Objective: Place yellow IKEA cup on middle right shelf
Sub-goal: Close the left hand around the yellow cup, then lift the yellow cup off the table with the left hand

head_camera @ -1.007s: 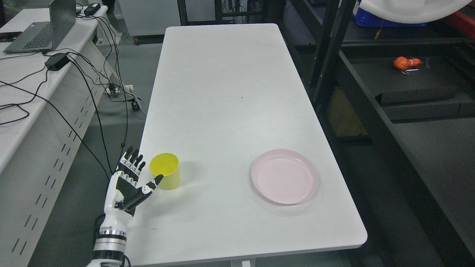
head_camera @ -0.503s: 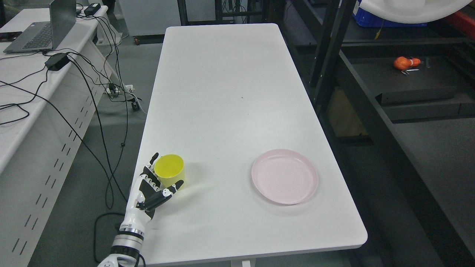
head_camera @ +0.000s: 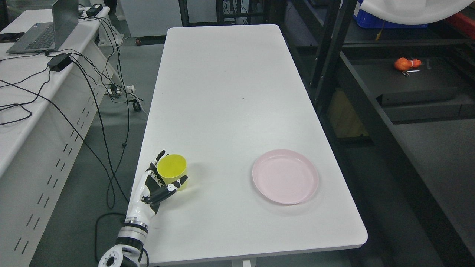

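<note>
A: What sits furthest left?

B: A white side desk (head_camera: 22,111) with a grey laptop (head_camera: 44,31) at its far end and a black power brick (head_camera: 59,62) beside it; black cables (head_camera: 92,111) trail from the desk down to the grey floor.

A: And the robot's arm?

B: The left hand (head_camera: 156,185) comes up from the lower left, over the near left corner of the white table (head_camera: 230,92); its fingers are spread around the yellow cup (head_camera: 172,171), the thumb (head_camera: 178,184) lying across the cup's near side and the other fingertips showing at its left rim; I cannot tell whether they press the wall or merely lie against it, so I call the hand open rather than clamped.

A: Where is the cup itself?

B: Upright on the table, mouth up, near the left edge; well apart from the pink plate (head_camera: 285,176), which lies to its right towards the near right corner.

A: Further right?

B: A black shelf rack (head_camera: 371,122) stands beside the table; an orange object (head_camera: 405,63) lies on one of its dark shelves.
</note>
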Controlling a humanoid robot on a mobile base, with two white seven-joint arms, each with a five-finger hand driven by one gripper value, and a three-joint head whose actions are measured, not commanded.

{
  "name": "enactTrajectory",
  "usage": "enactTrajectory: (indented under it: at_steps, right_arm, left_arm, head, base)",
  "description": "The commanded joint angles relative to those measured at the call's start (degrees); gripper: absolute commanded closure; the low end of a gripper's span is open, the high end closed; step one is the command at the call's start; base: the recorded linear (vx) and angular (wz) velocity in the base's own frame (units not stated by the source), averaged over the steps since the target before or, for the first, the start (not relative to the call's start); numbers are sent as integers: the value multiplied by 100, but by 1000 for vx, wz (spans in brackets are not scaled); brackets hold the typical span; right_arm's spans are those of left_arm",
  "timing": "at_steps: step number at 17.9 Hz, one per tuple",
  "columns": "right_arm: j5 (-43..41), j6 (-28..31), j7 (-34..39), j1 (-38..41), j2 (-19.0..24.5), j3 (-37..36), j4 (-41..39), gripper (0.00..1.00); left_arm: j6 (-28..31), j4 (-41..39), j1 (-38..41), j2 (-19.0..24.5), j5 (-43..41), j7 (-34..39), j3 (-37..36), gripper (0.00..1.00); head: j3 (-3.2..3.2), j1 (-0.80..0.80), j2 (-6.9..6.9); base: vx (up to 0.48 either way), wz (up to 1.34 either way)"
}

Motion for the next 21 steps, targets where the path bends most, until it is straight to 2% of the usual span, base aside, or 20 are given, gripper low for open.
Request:
enactTrajectory:
  at_steps: [1,5,8,9,10,15,21]
  right_arm:
    - [-141,5,5,79,-100,97,-9,1]
    - [-141,5,5,79,-100,97,0,1]
    - [-141,5,5,79,-100,97,0,1]
    - [-141,5,5,79,-100,97,0,1]
    - [-141,5,5,79,-100,97,0,1]
    - [-141,5,5,79,-100,97,0,1]
    - [-141,5,5,79,-100,97,0,1]
  left_arm:
    - [183,325,-57,81,-49,23,-17,32]
    - [43,344,-57,81,-5,41,61,62]
    - [-466,195,-23,81,257,32,245,90]
    - [-494,-58,13,81,459,32,351,96]
    - [-477,-374,91,81,661,32,439,100]
    - [-450,-1465,548,81,865,32,571,100]
    - [-450,-1994,856,81,856,41,554,99]
  head:
    - [0,0,0]
    - [0,0,0]
    - [0,0,0]
    - [0,0,0]
    - [0,0,0]
    - [0,0,0]
    - [0,0,1]
  base:
    - [0,0]
    - [0,0]
    - [0,0]
    - [0,0]
    - [-4,-35]
    - [-2,-27]
    - [-8,17]
